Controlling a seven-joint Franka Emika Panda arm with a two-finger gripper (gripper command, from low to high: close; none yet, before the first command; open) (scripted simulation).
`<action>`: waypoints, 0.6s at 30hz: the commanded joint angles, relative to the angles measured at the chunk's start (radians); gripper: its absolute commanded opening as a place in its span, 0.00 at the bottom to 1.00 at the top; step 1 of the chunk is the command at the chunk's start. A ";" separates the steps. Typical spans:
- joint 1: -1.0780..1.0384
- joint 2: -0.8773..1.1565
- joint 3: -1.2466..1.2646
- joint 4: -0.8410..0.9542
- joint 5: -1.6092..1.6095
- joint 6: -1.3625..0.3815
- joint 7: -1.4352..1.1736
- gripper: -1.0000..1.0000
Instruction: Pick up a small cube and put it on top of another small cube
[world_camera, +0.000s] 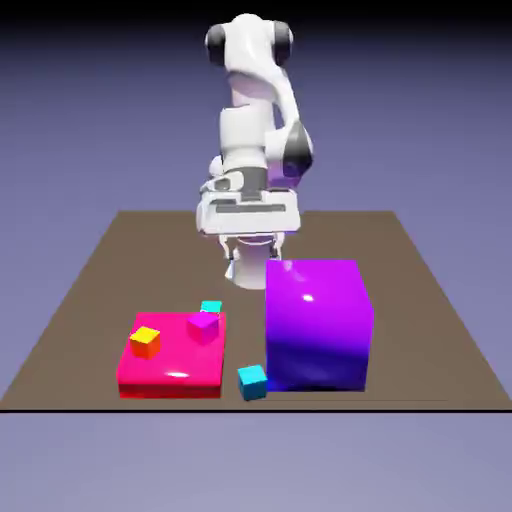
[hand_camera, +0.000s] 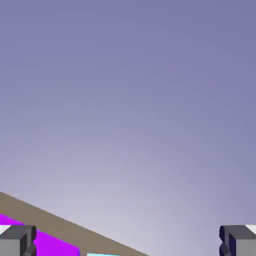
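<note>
Four small cubes (world_camera: 253, 382), seemingly none boxed in.

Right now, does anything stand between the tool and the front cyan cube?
Nothing visible stands directly between the open tool and the front cyan cube. The big purple cube, beside it on the exterior view's right, might crowd the approach.

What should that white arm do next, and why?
Probably shift the gripper toward a small cyan cube, perhaps the front one: its jaws are open with nothing between them, and that cube sits apart from the red slab.
</note>
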 joint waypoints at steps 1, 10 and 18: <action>0.010 0.018 -0.013 0.012 0.014 -0.015 -0.044 0.50; 0.102 0.180 -0.129 0.115 0.144 -0.154 -0.435 0.50; 0.184 0.325 -0.232 0.205 0.261 -0.276 -0.783 0.50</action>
